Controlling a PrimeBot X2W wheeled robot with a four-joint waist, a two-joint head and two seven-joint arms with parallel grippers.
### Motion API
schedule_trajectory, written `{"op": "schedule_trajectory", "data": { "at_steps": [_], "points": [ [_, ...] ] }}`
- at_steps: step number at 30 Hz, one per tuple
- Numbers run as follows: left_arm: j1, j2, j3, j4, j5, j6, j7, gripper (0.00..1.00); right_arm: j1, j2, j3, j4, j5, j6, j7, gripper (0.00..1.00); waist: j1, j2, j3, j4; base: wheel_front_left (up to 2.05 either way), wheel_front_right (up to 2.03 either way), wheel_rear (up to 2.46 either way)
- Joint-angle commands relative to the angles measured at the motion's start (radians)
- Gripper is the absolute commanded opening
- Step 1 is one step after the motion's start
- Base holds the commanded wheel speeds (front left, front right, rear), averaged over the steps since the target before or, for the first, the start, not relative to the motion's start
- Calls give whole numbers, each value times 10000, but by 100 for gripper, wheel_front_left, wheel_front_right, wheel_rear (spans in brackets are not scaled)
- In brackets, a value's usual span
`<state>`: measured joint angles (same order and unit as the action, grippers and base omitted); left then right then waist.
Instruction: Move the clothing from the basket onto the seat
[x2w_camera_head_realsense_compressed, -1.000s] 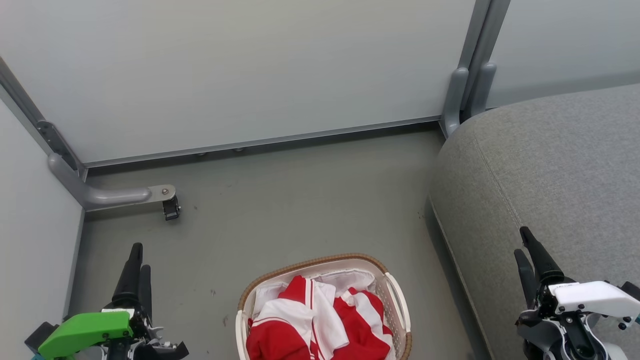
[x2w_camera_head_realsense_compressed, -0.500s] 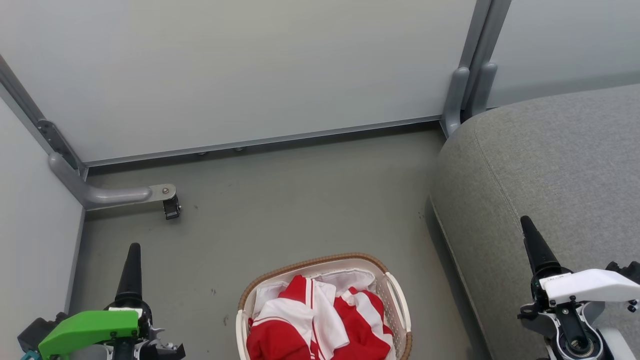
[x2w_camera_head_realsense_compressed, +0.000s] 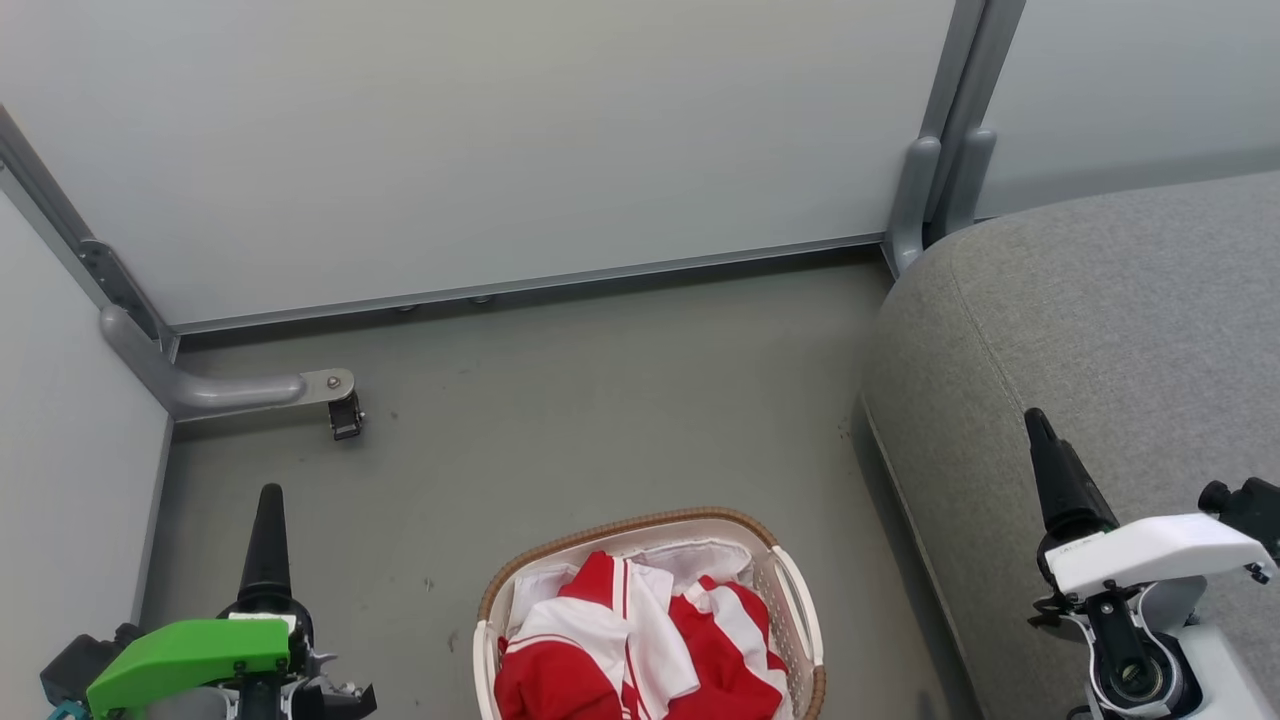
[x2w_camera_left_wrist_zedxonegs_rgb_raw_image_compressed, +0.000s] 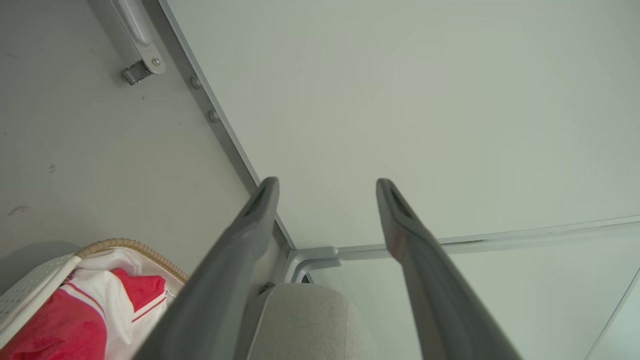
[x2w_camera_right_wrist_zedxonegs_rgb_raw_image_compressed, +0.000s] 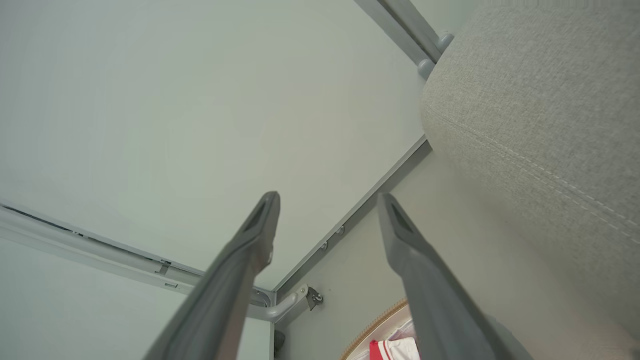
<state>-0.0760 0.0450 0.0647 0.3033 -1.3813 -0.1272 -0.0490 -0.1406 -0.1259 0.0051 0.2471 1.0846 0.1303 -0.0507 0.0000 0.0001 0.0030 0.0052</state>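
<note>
Left jaws and right jaws each stand parted, holding nothing, the left over the floor (x2w_camera_head_realsense_compressed: 600, 400), the right over the seat (x2w_camera_head_realsense_compressed: 1120, 320). The clothing (x2w_camera_head_realsense_compressed: 560, 670) lies heaped in the basket (x2w_camera_head_realsense_compressed: 630, 521) on the floor, left of the seat. No garment is lifted, so the whole transfer is judged still to do.

Bare grey floor (x2w_camera_head_realsense_compressed: 600, 400) lies open between the pale partition panels (x2w_camera_head_realsense_compressed: 480, 140) and the oval white perforated basket (x2w_camera_head_realsense_compressed: 620, 524). The large grey woven sofa (x2w_camera_head_realsense_compressed: 1100, 330) bounds the right side. A grey metal bracket foot (x2w_camera_head_realsense_compressed: 240, 390) juts in at left.
</note>
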Motion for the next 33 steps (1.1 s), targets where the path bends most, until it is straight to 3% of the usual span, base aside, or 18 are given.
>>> {"op": "schedule_trajectory", "data": {
  "at_steps": [1,33],
  "points": [
    [-331,46,-19,-93,189,-23,-104,100,-309,-145,66,-146,-398,2,-108,100,0,-1,-6,4,0,0,0],
    [-83,92,311,-49,7160,-36,-1064,100,-425,-497,796,382,-4309,4,-1053,100,0,-1,-29,25,0,0,0]
  ]
}}
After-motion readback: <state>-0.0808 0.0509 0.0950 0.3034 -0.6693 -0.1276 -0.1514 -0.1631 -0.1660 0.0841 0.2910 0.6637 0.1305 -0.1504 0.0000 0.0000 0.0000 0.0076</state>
